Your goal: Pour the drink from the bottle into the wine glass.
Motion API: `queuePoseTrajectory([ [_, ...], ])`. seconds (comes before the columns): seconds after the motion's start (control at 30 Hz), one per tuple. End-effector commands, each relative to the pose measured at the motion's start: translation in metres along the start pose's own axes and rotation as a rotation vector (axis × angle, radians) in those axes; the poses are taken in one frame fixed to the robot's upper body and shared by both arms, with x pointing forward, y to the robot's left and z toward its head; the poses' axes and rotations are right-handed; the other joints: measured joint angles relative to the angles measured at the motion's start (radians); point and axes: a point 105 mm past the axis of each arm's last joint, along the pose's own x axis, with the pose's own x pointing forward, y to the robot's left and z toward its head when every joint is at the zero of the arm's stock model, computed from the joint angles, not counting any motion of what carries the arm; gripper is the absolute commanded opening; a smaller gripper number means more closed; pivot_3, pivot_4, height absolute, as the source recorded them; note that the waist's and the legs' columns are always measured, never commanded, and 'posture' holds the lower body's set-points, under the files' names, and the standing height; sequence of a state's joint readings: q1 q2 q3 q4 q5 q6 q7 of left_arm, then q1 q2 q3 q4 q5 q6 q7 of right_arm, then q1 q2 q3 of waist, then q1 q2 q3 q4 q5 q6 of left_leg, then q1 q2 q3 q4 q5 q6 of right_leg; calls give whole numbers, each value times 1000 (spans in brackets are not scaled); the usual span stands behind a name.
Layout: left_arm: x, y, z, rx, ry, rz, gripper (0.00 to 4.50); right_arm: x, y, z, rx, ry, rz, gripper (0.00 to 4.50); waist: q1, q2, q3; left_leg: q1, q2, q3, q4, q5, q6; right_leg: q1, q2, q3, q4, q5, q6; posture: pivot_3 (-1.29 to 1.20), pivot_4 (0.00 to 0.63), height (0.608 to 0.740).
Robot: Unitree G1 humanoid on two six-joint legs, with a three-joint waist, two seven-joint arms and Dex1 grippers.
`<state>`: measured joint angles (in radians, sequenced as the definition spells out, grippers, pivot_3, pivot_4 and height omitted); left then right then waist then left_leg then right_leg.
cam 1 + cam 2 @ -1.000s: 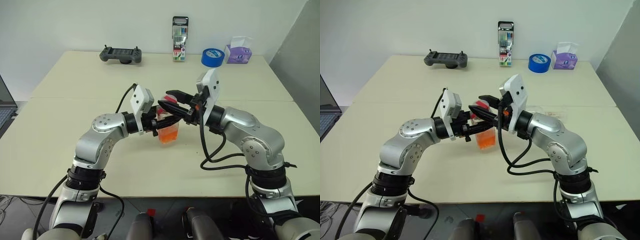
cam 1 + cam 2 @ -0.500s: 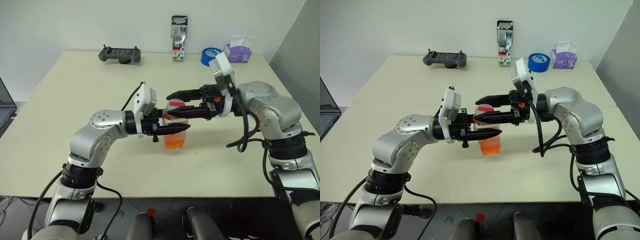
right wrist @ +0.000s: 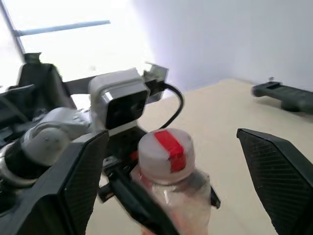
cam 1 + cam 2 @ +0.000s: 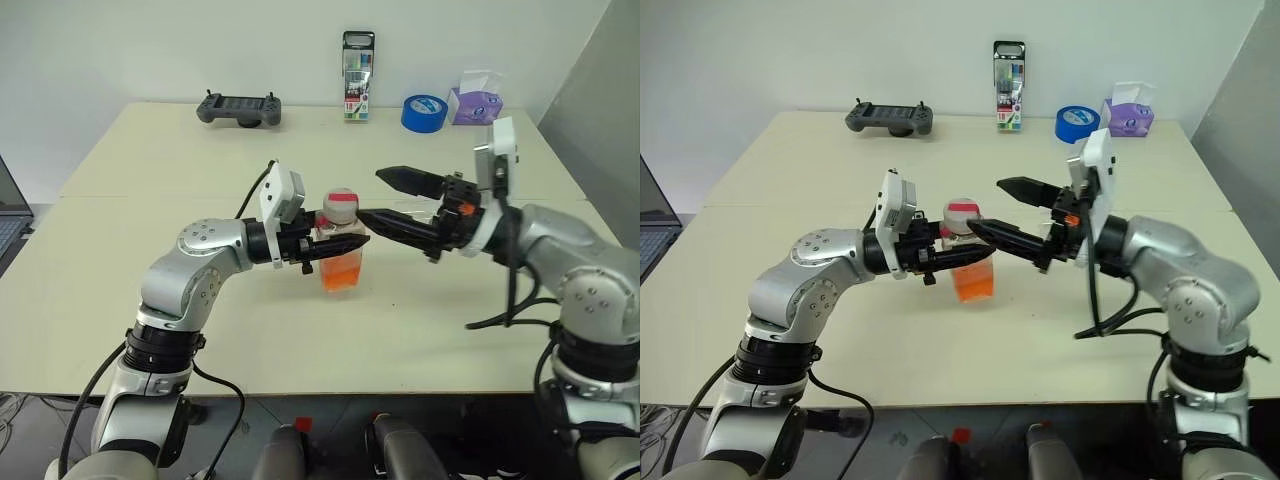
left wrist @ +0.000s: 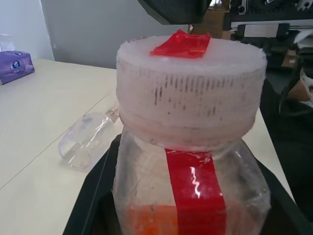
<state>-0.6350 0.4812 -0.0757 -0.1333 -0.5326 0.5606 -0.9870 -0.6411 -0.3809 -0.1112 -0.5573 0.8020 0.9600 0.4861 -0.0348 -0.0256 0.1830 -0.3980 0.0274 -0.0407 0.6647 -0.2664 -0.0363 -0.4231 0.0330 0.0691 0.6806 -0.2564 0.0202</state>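
Bottle (image 4: 340, 243): small clear squarish plastic, red vertical label strip, whitish ribbed cap with a red patch on top; upright, lifted off the pale cream table (image 4: 150, 190), near its front middle.
Drink (image 4: 341, 272): translucent orange-red liquid, filling the lower part of the bottle.
Left gripper (image 4: 335, 246): reaching level from the left, black fingers clamped on the bottle's body just below the cap.
Right gripper (image 4: 392, 197): to the right of the bottle, pointing at it; black fingers spread wide apart, holding nothing; lower fingertip just beside the cap, upper one higher and clear of it.
Cap versus right gripper: seen from the right wrist, cap between the two spread fingers, touching neither.
Wine glass (image 5: 87, 143): clear colourless, lying on its side on the table beyond the bottle, toward the right arm; stem and foot hard to make out.
Far edge of table: dark grey handheld controller (image 4: 240, 109) at left; tall pack of markers (image 4: 358, 63) standing in the middle; blue tape roll (image 4: 424, 113) and purple tissue box (image 4: 476, 104) at right.
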Motion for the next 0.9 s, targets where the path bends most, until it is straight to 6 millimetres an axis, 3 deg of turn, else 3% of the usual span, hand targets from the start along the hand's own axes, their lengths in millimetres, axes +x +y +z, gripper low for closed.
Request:
queuePoseTrajectory([
  [0.03,4,5,16,62,-35,10,1973,6,10,6,-77,-48,-67,4465,1,0,0,0,0,0,0,0,0,0,0,0,0,0,0,0,150,740],
  [0.3,9,7,19,74,-29,-14,1973,12,24,-10,-73,13,-8,4465,2,0,0,-1,0,2,0,0,0,0,-1,1,-1,0,0,0,150,740],
  [0.67,7,5,18,74,-21,-13,1973,23,13,-10,-90,8,-18,4465,2,0,0,0,0,1,0,0,0,0,0,0,-1,0,0,0,150,740],
  [0.77,6,6,18,75,-20,-8,1973,23,10,-9,-86,-2,-25,3916,2,0,0,0,0,1,0,0,0,0,0,0,-1,0,0,0,150,740],
  [0.9,5,6,17,77,-15,-2,1973,24,8,-8,-82,-11,-30,2493,2,0,0,0,0,1,0,0,0,0,0,0,-1,0,0,0,150,740],
])
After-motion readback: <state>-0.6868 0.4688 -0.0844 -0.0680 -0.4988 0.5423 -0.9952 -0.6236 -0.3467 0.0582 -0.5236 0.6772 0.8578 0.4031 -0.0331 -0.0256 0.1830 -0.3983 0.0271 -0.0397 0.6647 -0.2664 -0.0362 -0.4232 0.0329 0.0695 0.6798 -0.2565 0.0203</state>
